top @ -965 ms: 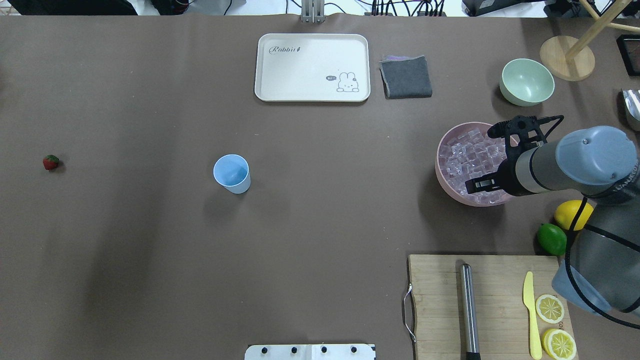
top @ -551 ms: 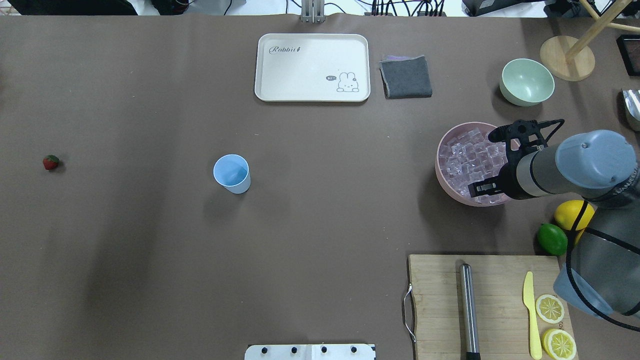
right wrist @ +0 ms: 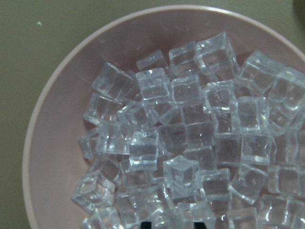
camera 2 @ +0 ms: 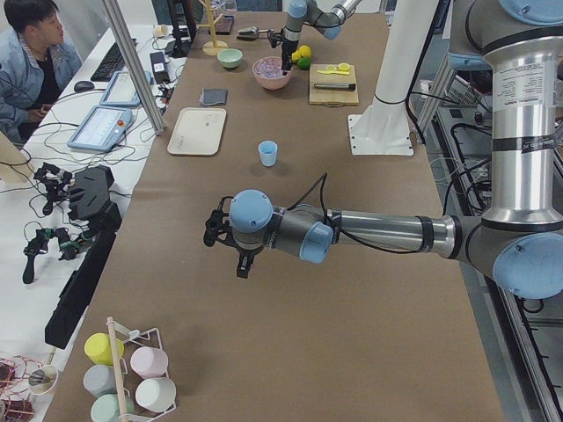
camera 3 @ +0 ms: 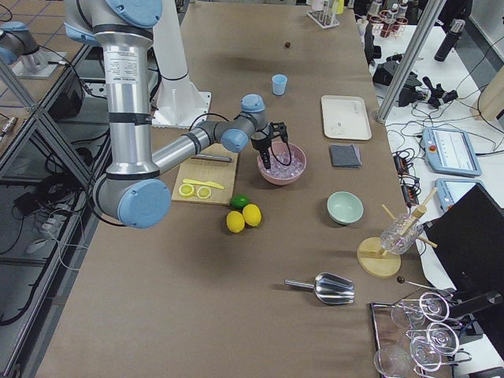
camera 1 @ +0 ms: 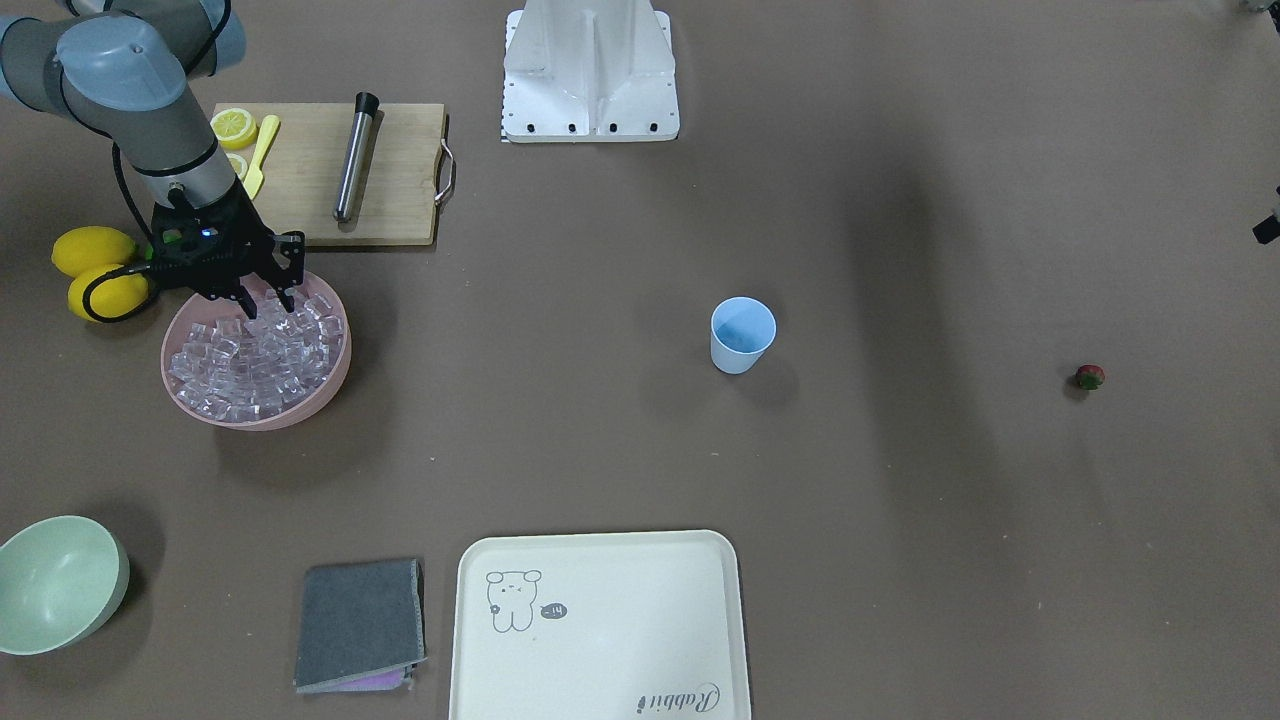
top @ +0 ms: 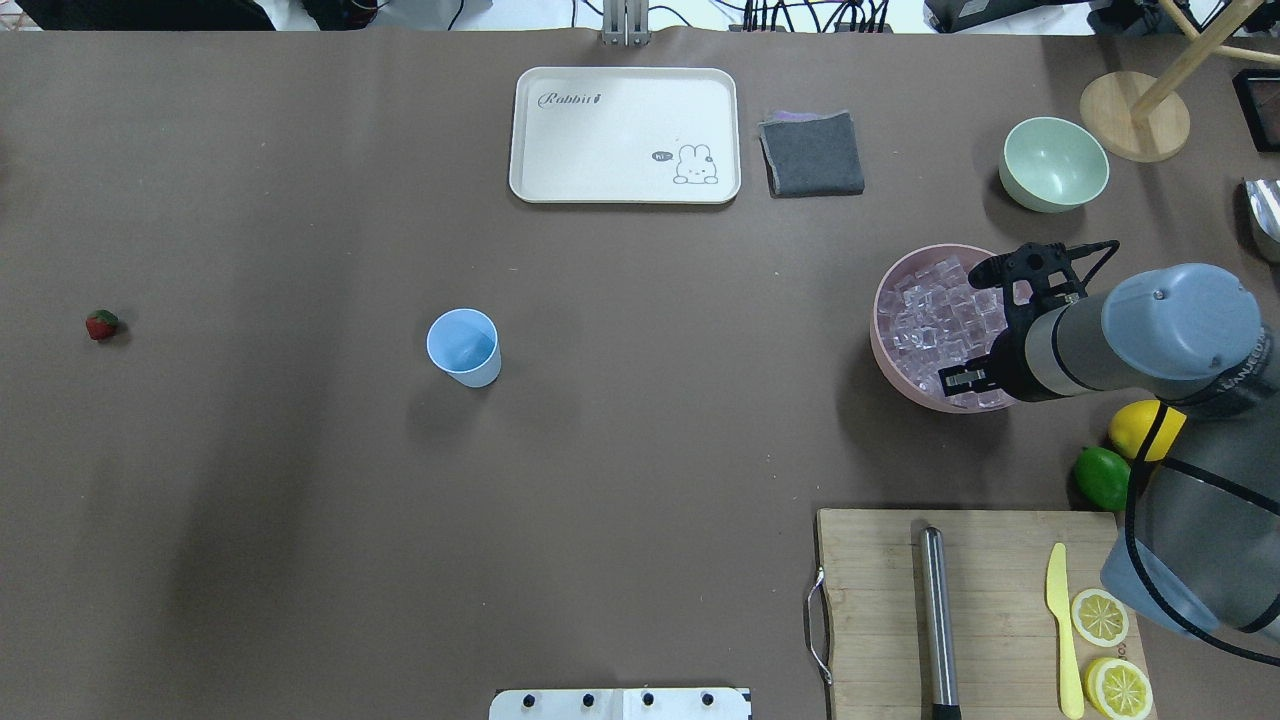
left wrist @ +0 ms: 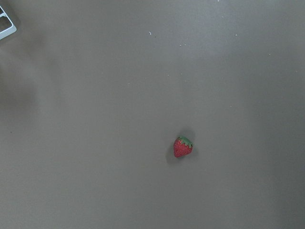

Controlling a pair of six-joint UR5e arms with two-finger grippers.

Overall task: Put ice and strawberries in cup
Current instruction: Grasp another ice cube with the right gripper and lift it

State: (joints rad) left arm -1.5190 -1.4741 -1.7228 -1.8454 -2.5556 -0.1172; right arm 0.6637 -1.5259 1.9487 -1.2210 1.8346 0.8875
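Observation:
The ice fills a pink bowl at the right of the table; it also shows in the right wrist view. My right gripper hangs open just above the ice at the bowl's near side, holding nothing. The light-blue cup stands upright mid-table, apart from both grippers. The strawberry lies alone at the far left and shows in the left wrist view. My left gripper hovers above that end of the table. It is wide open.
A pale green bowl, a white tray and a grey cloth lie along the far edge. A cutting board with a metal rod, a yellow knife and lemon slices sits front right, beside a lemon and a lime.
My right gripper has shifted slightly over the ice bowl. The cup and the strawberry have not moved.

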